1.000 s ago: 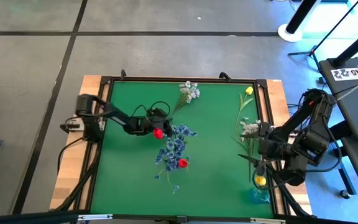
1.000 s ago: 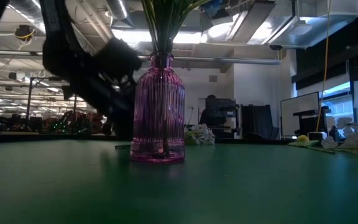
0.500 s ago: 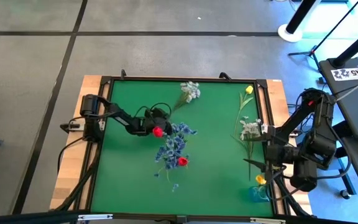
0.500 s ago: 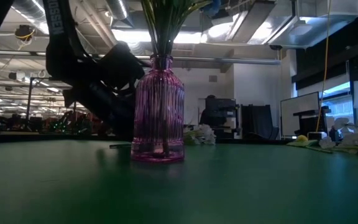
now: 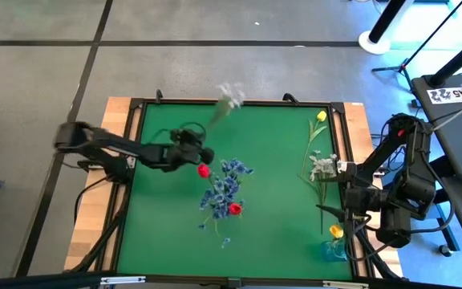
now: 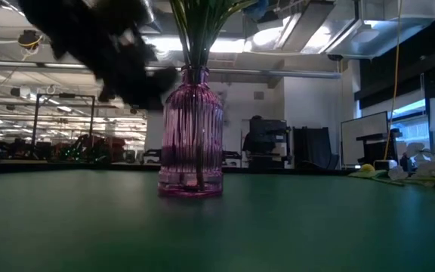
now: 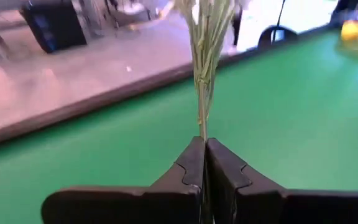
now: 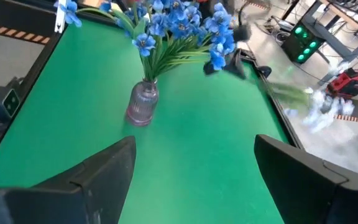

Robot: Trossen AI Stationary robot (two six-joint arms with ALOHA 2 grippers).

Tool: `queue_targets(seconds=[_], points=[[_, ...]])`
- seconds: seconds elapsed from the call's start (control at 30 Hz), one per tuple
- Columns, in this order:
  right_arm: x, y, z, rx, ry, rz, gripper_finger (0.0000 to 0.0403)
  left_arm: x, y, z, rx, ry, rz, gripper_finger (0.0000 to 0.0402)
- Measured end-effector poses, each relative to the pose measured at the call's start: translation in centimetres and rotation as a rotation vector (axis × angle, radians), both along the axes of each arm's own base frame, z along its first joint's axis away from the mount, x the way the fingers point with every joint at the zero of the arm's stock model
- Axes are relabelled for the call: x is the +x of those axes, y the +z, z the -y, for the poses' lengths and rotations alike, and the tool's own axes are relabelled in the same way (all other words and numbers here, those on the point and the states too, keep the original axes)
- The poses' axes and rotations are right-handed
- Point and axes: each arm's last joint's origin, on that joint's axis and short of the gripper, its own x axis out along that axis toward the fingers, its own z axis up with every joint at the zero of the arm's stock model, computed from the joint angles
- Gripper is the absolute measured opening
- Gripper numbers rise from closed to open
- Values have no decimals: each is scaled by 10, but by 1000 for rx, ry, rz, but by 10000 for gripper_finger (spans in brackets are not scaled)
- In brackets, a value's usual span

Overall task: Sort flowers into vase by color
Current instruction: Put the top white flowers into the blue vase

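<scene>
My left gripper (image 5: pixel 189 150) is shut on a spray of whitish blossoms (image 5: pixel 229 95), held above the table's far middle; it also shows in the left wrist view (image 7: pixel 204 37). A purple ribbed vase (image 6: pixel 192 136) holds blue blossoms (image 5: pixel 224 186) on green stems. Two red tulip buds (image 5: pixel 204 170) show at the bunch's edges. My right gripper (image 5: pixel 331 210) is open and empty at the right. Close by it, a yellow tulip (image 5: pixel 335 232) stands in a small blue vase (image 5: pixel 334 251). Another whitish spray (image 5: pixel 321 164) and a yellow tulip (image 5: pixel 321 116) lie on the mat. My left gripper pinches the spray's thin green stems (image 7: pixel 201 132) between its two shut fingers, near the stems' lower end. The fingers lie along the stems, which run straight on past the fingertips. The spray is lifted clear of the mat, its blossoms toward the far edge.
The green mat (image 5: pixel 167 233) has a raised dark frame (image 5: pixel 231 103) around it. The purple vase stands in the middle. The mat's left and near-left parts are bare. Monitors and stands show in the room beyond.
My left gripper has risen and drawn a little toward the table's left edge, after closing on the whitish spray. The spray, which lay on the mat near the far edge, is now lifted clear and its blossoms swing out over the far frame.
</scene>
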Motion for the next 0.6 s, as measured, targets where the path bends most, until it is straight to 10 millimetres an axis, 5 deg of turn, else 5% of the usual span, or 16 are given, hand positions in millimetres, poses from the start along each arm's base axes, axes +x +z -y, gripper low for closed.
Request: queue_targets(seconds=[0.3,0.6], points=[[2,5,1,-14,-79,148,328,-69,131,38,189,-189,509,1],[5,12,-3,10,-158,315,328,-107,199,88,318,-617,905,0]])
